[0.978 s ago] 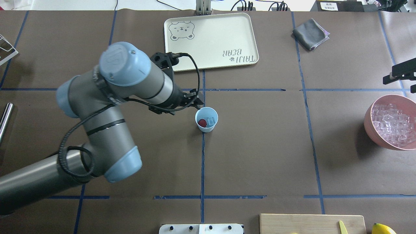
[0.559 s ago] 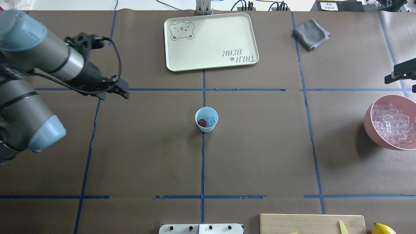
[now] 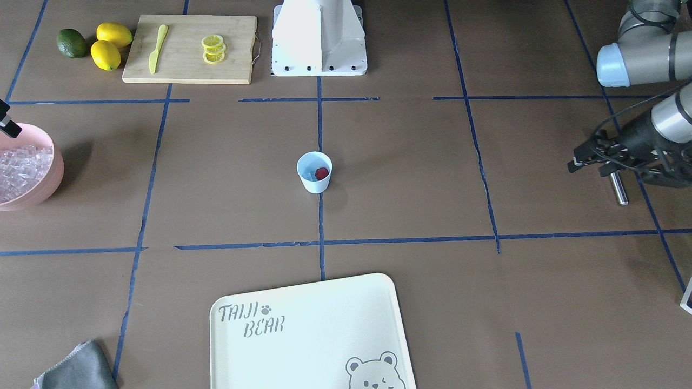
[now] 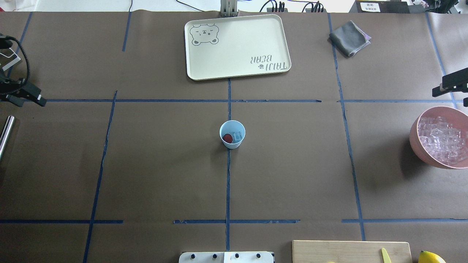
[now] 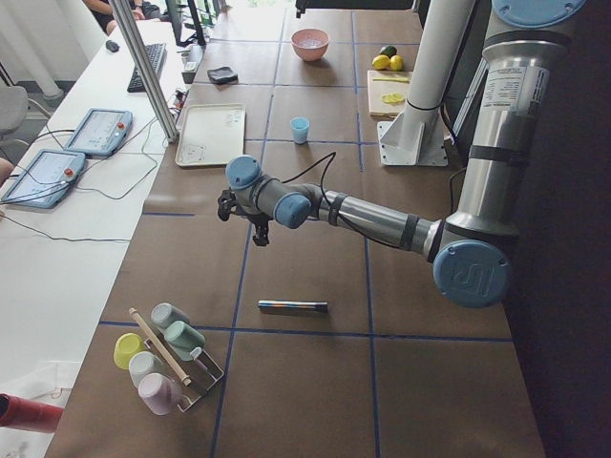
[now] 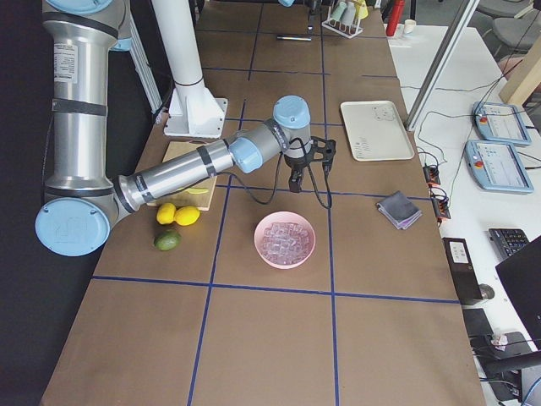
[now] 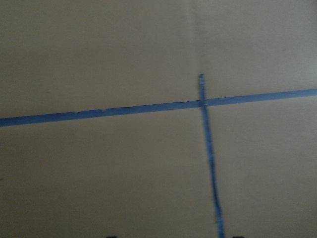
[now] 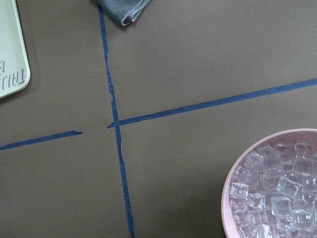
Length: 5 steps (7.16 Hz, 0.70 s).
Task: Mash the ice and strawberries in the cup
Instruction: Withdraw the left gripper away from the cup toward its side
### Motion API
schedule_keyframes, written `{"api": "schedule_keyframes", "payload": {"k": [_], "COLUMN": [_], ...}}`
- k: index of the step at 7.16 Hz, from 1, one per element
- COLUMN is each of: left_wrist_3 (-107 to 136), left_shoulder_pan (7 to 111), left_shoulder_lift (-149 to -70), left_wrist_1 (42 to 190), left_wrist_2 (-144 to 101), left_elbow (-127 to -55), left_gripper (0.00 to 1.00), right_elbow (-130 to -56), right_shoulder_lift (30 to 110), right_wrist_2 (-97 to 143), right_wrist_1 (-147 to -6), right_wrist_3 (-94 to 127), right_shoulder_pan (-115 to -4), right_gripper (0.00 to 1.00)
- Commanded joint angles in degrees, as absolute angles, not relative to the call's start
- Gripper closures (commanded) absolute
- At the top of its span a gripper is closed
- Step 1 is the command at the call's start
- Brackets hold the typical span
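Observation:
The small light-blue cup (image 4: 232,134) stands upright at the table's middle, on a blue tape line. Inside it lie a red strawberry (image 4: 227,138) and a clear ice cube (image 4: 237,136); the front-facing view shows the same cup (image 3: 314,172) and berry (image 3: 322,173). My left gripper (image 4: 36,99) hangs at the table's far left edge, far from the cup, with its fingers apart and nothing between them. My right gripper (image 4: 444,89) hovers at the far right edge just beyond the pink bowl, open and empty.
A pink bowl (image 4: 415,136) full of ice cubes sits at the right edge. A metal rod (image 3: 616,189) lies on the table below the left gripper. The cream tray (image 4: 237,45) and grey cloth (image 4: 349,37) are at the back. A cutting board (image 3: 189,48) with lemon slices is near the robot's base.
The left arm has pulled away from beside the cup and swung out to the table's far left edge. The cup, its contents and the right gripper have stayed put.

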State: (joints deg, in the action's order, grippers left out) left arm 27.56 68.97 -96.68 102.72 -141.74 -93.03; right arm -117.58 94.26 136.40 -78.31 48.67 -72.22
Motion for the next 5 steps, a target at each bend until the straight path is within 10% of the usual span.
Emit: {"api": "schedule_keyframes", "payload": {"k": [1,5], "left_wrist_3": [21.7,17.8], "left_shoulder_pan": [70.6,70.3], "left_shoulder_lift": [-96.0,-95.4], "left_wrist_1": [102.3,103.0], "left_wrist_2": [-142.6,-142.4], "left_elbow": [-82.8,-75.9], "left_gripper": [0.16,0.16], "right_elbow": [-117.6,-117.6], "right_shoulder_lift": [94.5,94.8], "right_wrist_2": [136.3,136.0], "right_wrist_1": [-78.3,-78.1], "right_wrist_3": [48.7,48.7], "right_shoulder_pan": [-72.1,-72.0], "right_gripper": [0.01,0.01]}}
